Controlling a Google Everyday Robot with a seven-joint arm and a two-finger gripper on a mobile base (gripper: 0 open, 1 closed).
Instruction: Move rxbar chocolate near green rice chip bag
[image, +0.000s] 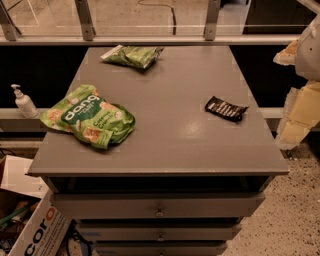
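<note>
Grey cabinet top (170, 100): rxbar chocolate (226, 108) lies untouched at right, green rice chip bag (89, 116) well left; gripper (296, 117) beside the right edge, wide open, must first reach the bar.

Dim warm light gives the tabletop (175, 130) a sheen; the end effector (299, 112) shows pale at right.

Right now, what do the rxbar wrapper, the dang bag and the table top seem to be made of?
The rxbar: probably plastic film, black, slightly glossy, with crinkled ends. The dang bag: likely plastic film, bright green print, creased and puffed. The table: smooth grey matte top, perhaps painted wood or laminate. The claw is at the right edge, off the table.
</note>
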